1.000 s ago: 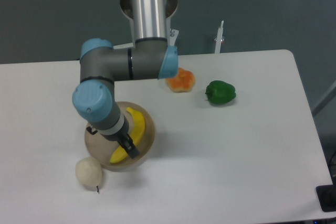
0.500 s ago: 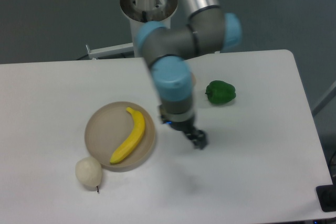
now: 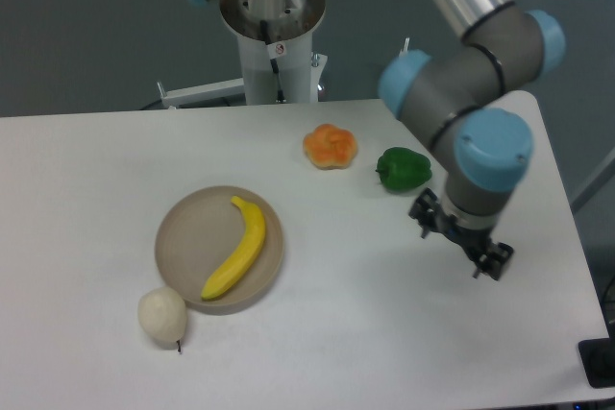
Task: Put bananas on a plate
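On the beige plate (image 3: 176, 237), one curved yellow banana (image 3: 237, 248).

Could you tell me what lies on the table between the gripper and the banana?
Only bare table: nothing sits between the gripper and the banana in the camera view.

A bright yellow banana (image 3: 238, 249) lies on a matte beige-grey plate (image 3: 180, 237); the worktop (image 3: 86, 180) is white, the lumpy fruit (image 3: 330, 146) orange, the pepper (image 3: 404, 169) green, the claw (image 3: 488, 263) seemingly black.
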### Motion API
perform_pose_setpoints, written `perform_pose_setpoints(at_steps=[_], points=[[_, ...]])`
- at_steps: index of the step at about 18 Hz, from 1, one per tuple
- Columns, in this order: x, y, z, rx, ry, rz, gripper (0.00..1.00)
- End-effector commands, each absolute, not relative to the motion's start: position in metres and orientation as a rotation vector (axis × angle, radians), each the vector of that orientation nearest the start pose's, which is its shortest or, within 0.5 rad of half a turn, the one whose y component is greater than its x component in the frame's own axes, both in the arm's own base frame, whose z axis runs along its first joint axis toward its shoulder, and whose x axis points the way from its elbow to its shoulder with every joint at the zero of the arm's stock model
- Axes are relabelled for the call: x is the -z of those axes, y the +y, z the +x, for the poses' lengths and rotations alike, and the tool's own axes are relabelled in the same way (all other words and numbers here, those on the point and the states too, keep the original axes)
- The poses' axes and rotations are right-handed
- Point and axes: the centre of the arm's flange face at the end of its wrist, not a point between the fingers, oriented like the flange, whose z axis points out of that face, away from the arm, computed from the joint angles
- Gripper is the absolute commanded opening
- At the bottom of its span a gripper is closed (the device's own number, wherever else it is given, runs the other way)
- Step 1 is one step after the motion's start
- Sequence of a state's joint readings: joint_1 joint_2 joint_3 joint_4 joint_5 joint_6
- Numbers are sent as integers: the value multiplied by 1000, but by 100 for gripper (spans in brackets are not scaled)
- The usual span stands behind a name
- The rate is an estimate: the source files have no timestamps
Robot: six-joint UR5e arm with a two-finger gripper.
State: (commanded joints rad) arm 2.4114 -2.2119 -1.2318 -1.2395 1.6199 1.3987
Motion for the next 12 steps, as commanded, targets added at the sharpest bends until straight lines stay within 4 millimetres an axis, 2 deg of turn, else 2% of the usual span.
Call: perform_pose_setpoints(at_steps=[3, 12], points=[[-278, 586, -462, -59, 898, -3047, 100], [-273, 588, -463, -61, 890, -3027, 100]])
